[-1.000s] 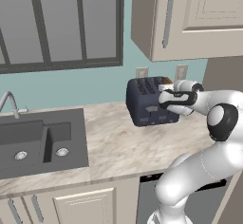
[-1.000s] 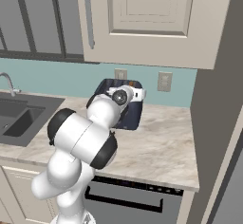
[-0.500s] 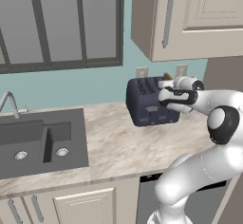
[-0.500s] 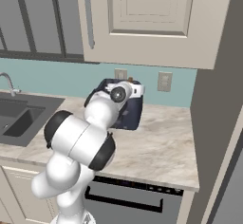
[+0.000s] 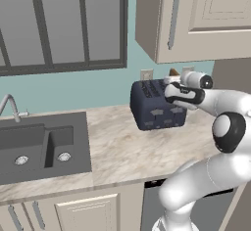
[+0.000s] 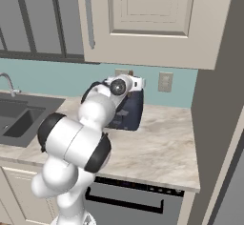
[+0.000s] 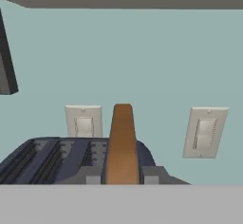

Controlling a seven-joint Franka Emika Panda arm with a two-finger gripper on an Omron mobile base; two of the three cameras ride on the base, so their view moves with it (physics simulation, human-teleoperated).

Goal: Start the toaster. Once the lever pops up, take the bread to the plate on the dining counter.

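Three views, taken in turn.

Left base view, toaster: the navy toaster point(image 5: 156, 104) stands on the marble worktop point(image 5: 127, 147), close to the teal wall, right of the dark sink point(image 5: 39, 147).
Left base view, jaws: the jaws point(image 5: 170, 78) sit at the toaster's upper right end, above its slots; a small brown tip of the bread point(image 5: 173, 72) shows just above the hand.
Left base view, surroundings: a beige cabinet point(image 5: 196, 19) hangs above, and a tap point(image 5: 10, 106) curves over the sink.

Right base view, arm: the white arm reaches over the worktop point(image 6: 162, 143) to the toaster point(image 6: 127, 110), and hides much of it.
Right base view, jaws: the hand lies at the toaster's top; the fingertips are hidden behind the wrist.
Right base view, wall: one outlet point(image 6: 165, 82) sits to the right of the toaster.

Hand view, bread: the bread point(image 7: 122, 144) stands upright, edge-on, between the two finger tips point(image 7: 150, 174).
Hand view, jaws: narrow, clamped on the slice at its lower end.
Hand view, toaster: the slots point(image 7: 57, 159) lie below and to the left of the slice.
Hand view, wall: two switch plates point(image 7: 204, 132) flank the bread.
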